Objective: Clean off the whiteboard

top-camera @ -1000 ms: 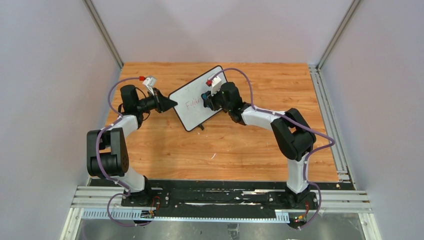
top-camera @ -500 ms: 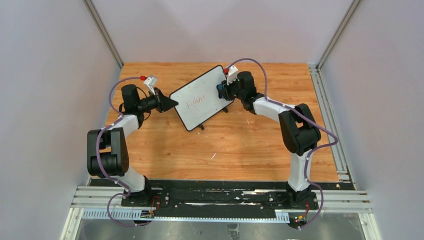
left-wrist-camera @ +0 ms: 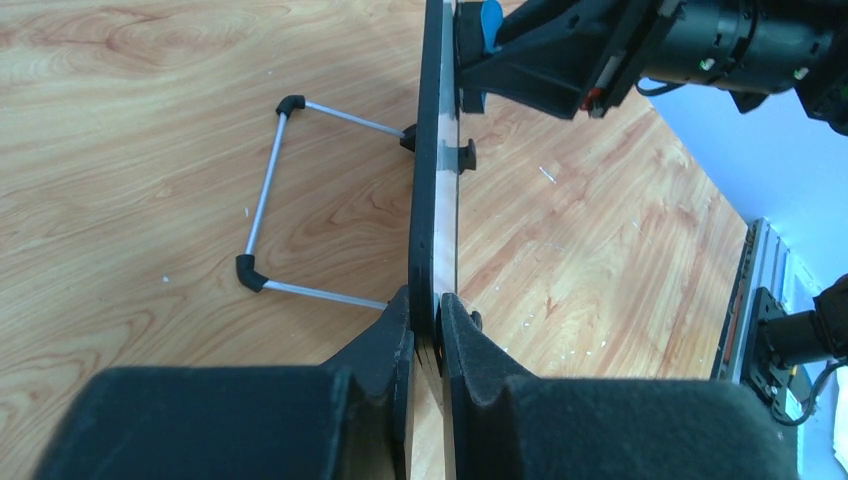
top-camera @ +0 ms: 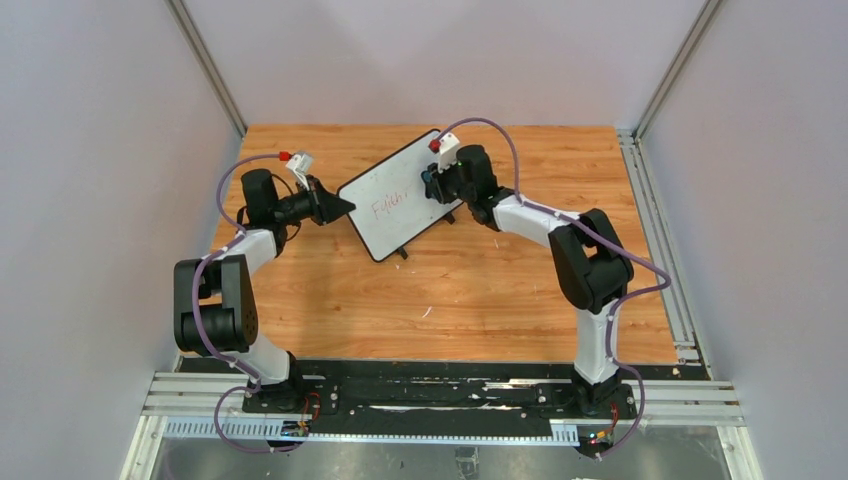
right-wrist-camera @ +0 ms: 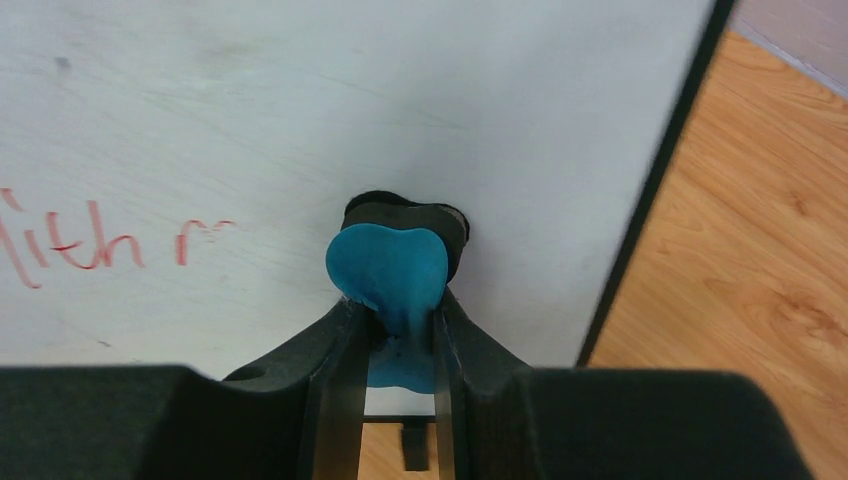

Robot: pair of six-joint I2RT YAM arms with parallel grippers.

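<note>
The whiteboard [top-camera: 400, 200] stands propped on the wooden table [top-camera: 450, 290], held up between the two arms. The left gripper [left-wrist-camera: 428, 325] is at the board's left corner, its fingers pinched narrow on the thin black frame from both sides. Behind the board, a wire stand [left-wrist-camera: 265, 205] rests on the table, joined to the back of the board. In front of the board, the right gripper [right-wrist-camera: 395, 320] has its fingers closed on a blue eraser [right-wrist-camera: 388, 265], whose black pad is pressed against the white face. The eraser sits on the right part of the face, near the right frame edge. Red handwriting [right-wrist-camera: 90, 245] lies on the face to the left of the eraser, apart from it.
</note>
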